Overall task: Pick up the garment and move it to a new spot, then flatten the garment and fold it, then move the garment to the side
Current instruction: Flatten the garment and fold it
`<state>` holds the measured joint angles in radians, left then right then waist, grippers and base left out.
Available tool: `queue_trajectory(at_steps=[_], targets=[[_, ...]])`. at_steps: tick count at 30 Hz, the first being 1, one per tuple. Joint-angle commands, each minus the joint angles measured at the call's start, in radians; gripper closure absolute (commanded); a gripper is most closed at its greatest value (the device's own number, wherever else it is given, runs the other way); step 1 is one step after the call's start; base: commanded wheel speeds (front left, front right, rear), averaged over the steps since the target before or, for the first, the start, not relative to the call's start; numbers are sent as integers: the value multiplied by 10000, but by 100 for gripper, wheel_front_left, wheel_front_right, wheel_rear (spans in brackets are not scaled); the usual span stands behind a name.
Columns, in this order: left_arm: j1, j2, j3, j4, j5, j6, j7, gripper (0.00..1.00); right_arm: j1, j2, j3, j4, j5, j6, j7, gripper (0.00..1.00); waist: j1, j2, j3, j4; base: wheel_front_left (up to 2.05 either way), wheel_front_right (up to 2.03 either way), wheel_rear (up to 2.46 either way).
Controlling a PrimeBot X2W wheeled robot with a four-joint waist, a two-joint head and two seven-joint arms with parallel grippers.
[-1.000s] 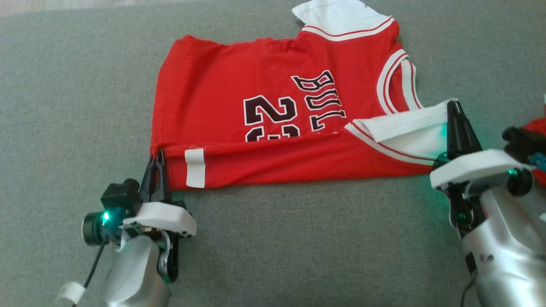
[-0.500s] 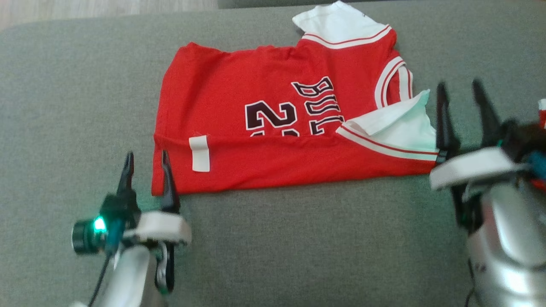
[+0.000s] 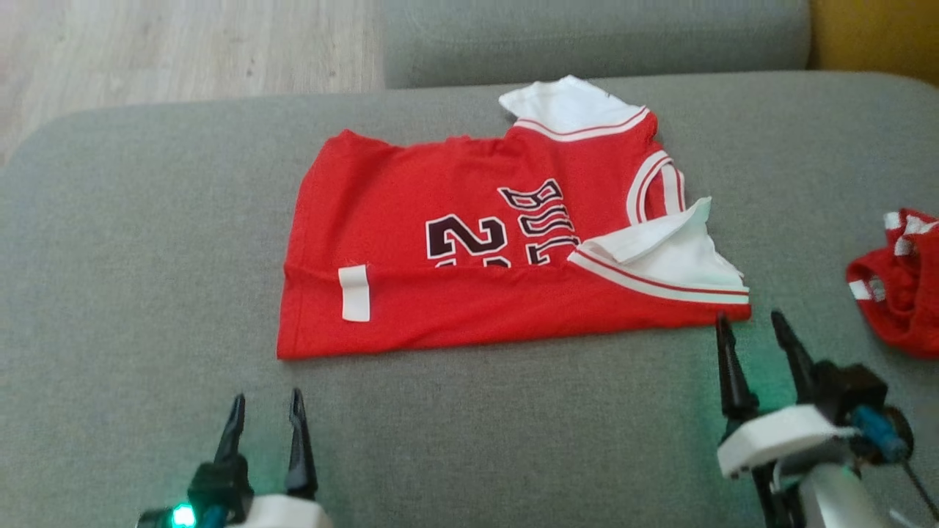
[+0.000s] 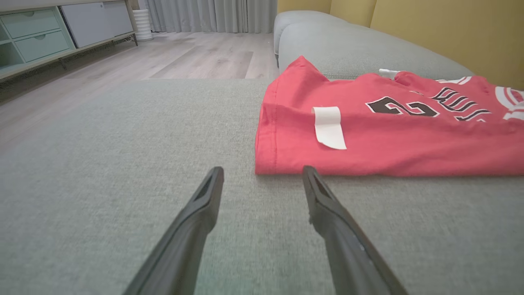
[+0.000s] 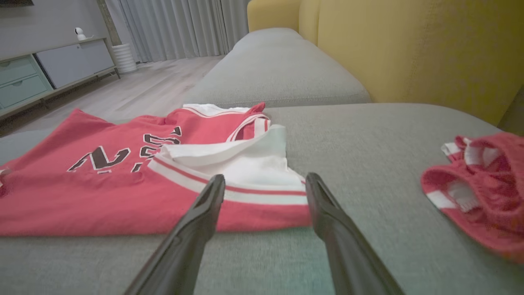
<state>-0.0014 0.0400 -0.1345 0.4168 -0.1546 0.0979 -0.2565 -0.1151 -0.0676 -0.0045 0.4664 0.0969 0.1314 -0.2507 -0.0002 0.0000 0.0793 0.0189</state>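
Grey sofa is my work top, with wood floor past its far edge. The red shirt lies flat on it, its long way running left to right: hem on my left, neck and white sleeves on my right. Its near long side is folded up over the front and hides the low half of the dark numbers. A white tag shows on the fold. Both grippers sit on my side of the shirt, pointing at it, not touching. The left gripper is wide open and empty, a bit back from the hem corner. The right gripper is wide open and empty too, and nearer, just by the sleeve corner. I think the far side gets folded next, so both arms must reach over
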Motion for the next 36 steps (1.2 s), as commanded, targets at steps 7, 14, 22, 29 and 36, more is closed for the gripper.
queue_trajectory(at_steps=[7,14,22,29,36], targets=[[402,103,350,-395,-3,-124,-53,0,479,140,207,-93,44,-7,-110,0,2,0,-393,-78,0,0,0],[-40,103,467,-284,-494,-390,-53,0,239,160,280,7,105,-7,-110,0,2,0,-51,-116,0,0,0],[-1788,103,529,487,-1004,-713,-53,0,-816,156,267,-25,133,-7,-110,0,2,0,1145,-190,0,0,0],[-2846,103,376,2471,-1395,-797,-53,0,-1730,103,-101,440,-108,-7,-110,0,2,0,1808,-325,0,0,0],[-3315,102,-797,4533,-2090,-1355,-53,52,-2361,137,-607,2270,-767,-7,-100,0,2,0,1957,-255,0,0,0]])
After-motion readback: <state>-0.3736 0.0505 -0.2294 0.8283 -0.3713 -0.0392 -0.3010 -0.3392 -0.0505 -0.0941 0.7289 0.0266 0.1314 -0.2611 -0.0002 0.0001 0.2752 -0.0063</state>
